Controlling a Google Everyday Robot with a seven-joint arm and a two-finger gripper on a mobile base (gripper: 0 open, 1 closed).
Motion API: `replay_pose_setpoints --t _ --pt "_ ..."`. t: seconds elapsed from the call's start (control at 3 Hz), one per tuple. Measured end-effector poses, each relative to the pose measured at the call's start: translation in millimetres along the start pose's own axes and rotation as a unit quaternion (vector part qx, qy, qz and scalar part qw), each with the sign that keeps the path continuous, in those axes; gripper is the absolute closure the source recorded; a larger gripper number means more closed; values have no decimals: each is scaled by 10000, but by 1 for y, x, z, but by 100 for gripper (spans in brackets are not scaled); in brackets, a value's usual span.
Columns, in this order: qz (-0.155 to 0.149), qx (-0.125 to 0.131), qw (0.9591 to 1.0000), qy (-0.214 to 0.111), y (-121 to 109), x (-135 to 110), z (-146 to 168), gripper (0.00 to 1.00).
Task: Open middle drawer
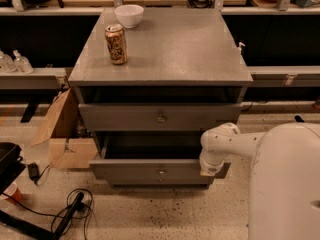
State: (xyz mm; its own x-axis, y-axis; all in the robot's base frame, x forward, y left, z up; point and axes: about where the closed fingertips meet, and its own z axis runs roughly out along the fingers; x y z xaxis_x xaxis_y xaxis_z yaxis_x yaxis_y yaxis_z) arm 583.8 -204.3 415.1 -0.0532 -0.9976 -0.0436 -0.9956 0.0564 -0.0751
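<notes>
The middle drawer (130,171) is the lower grey front with a small round knob (161,172). It stands pulled out from the cabinet, and its dark interior (150,146) shows behind the front. Above it, the taller top drawer front (120,117) with a larger knob also stands slightly forward, with a dark gap behind it. My white arm comes in from the lower right. Its end, with the gripper (210,168), rests against the right end of the middle drawer front, well to the right of the knob.
On the cabinet top (180,49) stand a drink can (116,44) and a white bowl (129,15). A cardboard box (62,134) sits on the floor to the left. Black cables (70,214) lie at the lower left. My white body fills the lower right.
</notes>
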Motion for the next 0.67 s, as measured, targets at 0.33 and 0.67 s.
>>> replay_pose_setpoints --t 0.33,0.67 --pt "0 0 10000 0 0 0 0 100" --pt "0 0 10000 0 0 0 0 100"
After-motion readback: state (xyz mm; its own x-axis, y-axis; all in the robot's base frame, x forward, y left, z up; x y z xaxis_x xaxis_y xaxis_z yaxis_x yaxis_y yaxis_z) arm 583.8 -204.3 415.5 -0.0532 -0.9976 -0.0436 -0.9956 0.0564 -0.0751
